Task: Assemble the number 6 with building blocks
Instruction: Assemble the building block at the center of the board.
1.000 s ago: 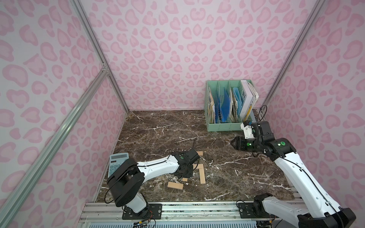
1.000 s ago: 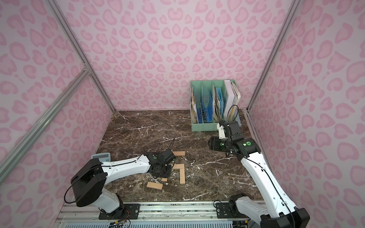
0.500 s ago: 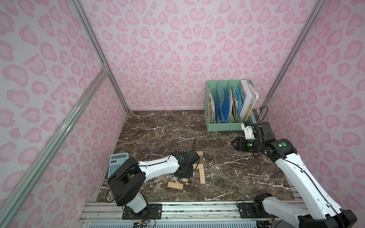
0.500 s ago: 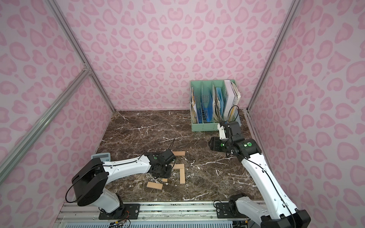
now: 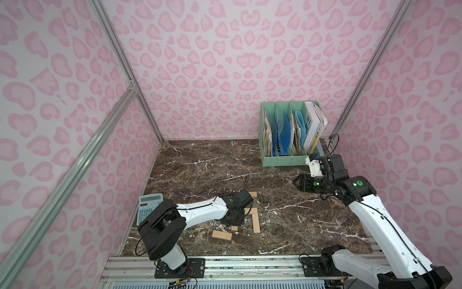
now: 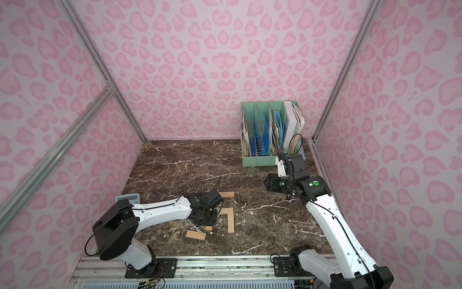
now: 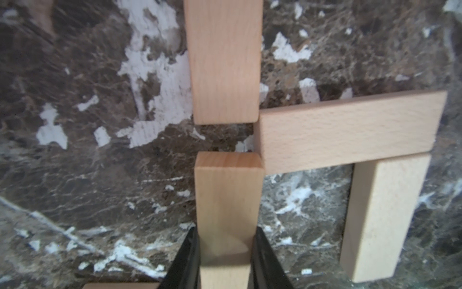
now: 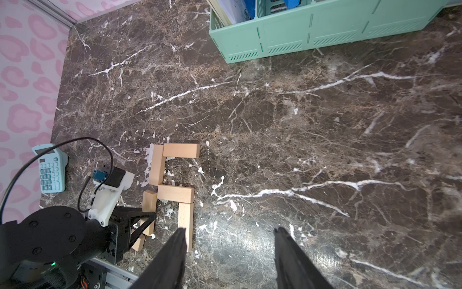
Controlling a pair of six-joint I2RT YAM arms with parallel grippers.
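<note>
Left wrist view | my left pincer [image 7: 226, 240] grips a block [image 7: 227, 195] beside the middle bar [image 7: 350, 130] | set it flat, in line with upright block [image 7: 222, 62] | right pincer [image 8: 230, 230] parted, empty.

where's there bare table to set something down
Free: the wide marble between the blocks and the rack, and the stretch from the blocks to the right arm. Crowded: near left, from the calculator across to the left gripper and its held block.
</note>
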